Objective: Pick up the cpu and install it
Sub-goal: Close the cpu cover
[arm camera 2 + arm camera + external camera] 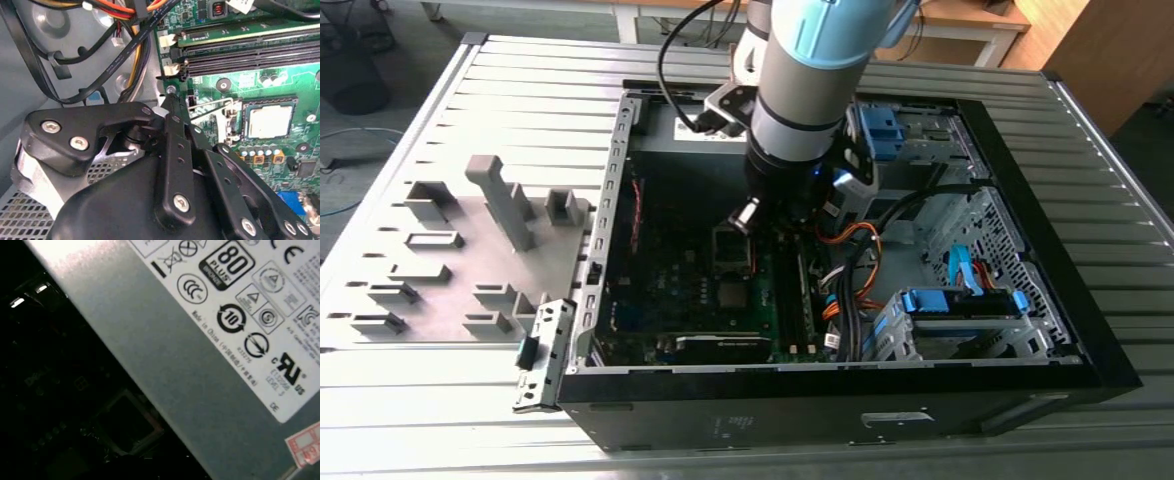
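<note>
My hand [170, 95] hangs over the motherboard [280, 75], fingers pinched shut on nothing (cpu [269, 121] already sits in its socket).

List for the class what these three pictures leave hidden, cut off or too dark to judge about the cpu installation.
- Gripper: in the second wrist view its own black linkage covers the fingertips.
- cpu: it lies in the socket in the second wrist view; whether the retention lever is latched is unclear.
- Motherboard: too dark in the first wrist view, beside the power supply.
</note>
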Controlling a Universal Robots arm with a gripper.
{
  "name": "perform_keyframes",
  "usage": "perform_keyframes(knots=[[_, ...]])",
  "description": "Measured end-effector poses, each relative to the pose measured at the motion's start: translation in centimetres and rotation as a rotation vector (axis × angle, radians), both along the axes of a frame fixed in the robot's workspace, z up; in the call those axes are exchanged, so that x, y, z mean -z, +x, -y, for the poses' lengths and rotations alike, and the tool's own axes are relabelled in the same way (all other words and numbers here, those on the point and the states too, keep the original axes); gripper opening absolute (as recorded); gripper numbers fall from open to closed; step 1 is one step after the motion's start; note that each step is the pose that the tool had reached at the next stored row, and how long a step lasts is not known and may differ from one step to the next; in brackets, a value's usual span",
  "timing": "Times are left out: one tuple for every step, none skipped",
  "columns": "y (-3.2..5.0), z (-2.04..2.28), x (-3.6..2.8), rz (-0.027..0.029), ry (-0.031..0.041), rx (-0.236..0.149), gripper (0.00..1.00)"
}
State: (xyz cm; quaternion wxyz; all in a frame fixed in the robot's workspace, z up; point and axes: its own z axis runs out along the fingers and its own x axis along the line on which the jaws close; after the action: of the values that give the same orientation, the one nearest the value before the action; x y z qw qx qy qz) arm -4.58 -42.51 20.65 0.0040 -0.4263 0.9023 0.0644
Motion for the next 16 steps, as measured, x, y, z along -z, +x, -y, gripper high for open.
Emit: perform_keyframes(knots=[[0.04,0.00,0.00,0.0000,0.0002,-0.009,0.11],[0.09,0.00,0.00,0.0000,0.0005,-0.018,0.11],[0.15,0.00,0.00,0.0001,0.0010,-0.025,0.11],[0.23,0.00,0.00,0.0000,0.0017,-0.031,0.11],[0.32,0.00,0.00,0.0000,0.0028,-0.036,0.11],[0.37,0.00,0.00,0.0001,0.0041,-0.039,0.11],[0.40,0.00,0.00,0.0000,0.0059,-0.041,0.11],[0.40,0.00,-0.01,0.0000,0.0095,-0.043,0.11],[0.40,0.00,0.00,0.0001,0.0139,-0.044,0.11],[0.40,0.00,0.01,0.0002,0.0179,-0.046,0.11],[0.40,0.00,0.03,0.0003,0.0217,-0.049,0.11],[0.40,0.00,0.04,0.0004,0.0248,-0.052,0.11],[0.40,0.00,0.06,0.0004,0.0281,-0.055,0.11],[0.40,0.00,0.07,0.0005,0.0311,-0.058,0.11],[0.40,0.00,0.08,0.0005,0.0337,-0.061,0.11],[0.40,0.00,0.08,0.0005,0.0368,-0.064,0.11]])
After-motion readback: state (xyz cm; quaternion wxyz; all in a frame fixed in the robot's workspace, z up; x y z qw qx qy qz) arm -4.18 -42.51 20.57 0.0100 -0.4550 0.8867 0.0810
